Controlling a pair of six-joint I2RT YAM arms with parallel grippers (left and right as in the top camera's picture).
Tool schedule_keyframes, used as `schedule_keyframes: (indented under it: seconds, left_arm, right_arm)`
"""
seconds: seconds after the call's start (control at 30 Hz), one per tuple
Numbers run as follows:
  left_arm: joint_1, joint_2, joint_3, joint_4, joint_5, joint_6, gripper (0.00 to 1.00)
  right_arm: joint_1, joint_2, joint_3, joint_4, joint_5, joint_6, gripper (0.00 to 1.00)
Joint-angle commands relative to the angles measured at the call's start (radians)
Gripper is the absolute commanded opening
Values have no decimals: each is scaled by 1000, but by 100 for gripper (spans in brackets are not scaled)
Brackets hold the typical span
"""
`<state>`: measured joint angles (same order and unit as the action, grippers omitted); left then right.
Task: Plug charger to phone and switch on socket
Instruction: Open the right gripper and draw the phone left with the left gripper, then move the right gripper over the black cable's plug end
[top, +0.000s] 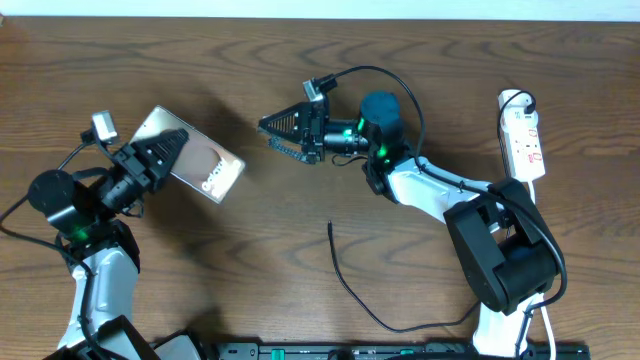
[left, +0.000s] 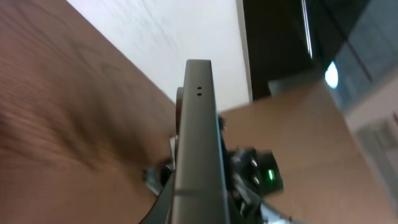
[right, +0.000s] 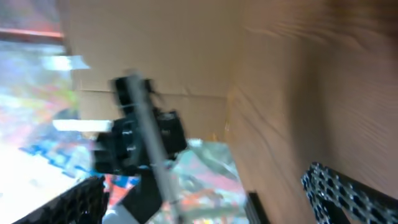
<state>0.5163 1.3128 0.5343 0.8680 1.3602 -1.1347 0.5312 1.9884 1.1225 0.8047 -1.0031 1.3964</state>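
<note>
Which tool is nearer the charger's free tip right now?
Right. The right tool is up-left of the charger tip; the left tool is farther left, gripping the phone.

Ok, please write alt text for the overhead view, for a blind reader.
The left gripper holds one end of a phone above a wooden table, while the right gripper points at it, open and empty. A black charger cable lies loose nearby; a white power strip lies farther away.
</note>
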Motion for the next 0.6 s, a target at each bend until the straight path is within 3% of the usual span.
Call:
schedule_keyframes:
  seconds: [0.0, 0.23, 0.37, 0.57]
  left_arm:
    - [5, -5, 13, 13, 103, 121, 7]
    - [5, -5, 13, 13, 110, 207, 7]
    - [6, -5, 13, 13, 106, 245, 7]
    - [29, -5, 13, 13, 106, 249, 7]
  right_arm:
    - [-14, -8, 60, -189, -25, -218, 99]
    - [-15, -8, 274, -771, 31, -567, 99]
    - [-15, -8, 462, -1244, 227, -748, 99]
    - [-10, -8, 641, -1707, 514, -840, 99]
